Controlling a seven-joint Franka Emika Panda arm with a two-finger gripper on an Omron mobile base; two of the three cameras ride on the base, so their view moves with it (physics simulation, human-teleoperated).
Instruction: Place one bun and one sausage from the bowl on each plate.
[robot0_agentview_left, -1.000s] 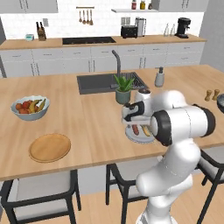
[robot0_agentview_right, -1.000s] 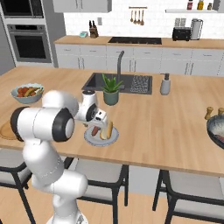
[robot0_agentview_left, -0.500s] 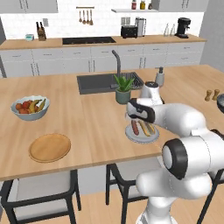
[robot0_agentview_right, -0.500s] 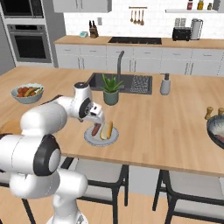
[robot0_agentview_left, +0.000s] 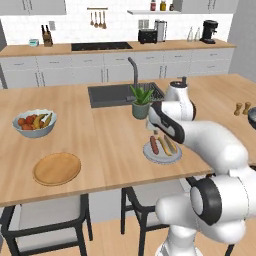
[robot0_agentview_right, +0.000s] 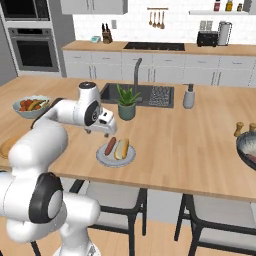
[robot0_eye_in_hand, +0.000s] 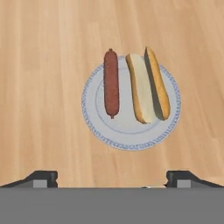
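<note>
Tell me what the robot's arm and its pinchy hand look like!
The arm is glossy white, built of fat rounded tubes, with dark grey-black rings at the joints. The gripper has two small dark fingertips. No cables show.

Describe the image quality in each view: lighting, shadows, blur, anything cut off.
Hand view: even light, soft focus, sausage and bun cast barely any shadow on the grey-white plate. Left base view: flat light, slightly blurry, dark bowl cut by the right edge. Right base view: equally soft, wooden plate partly hidden behind the arm.
</note>
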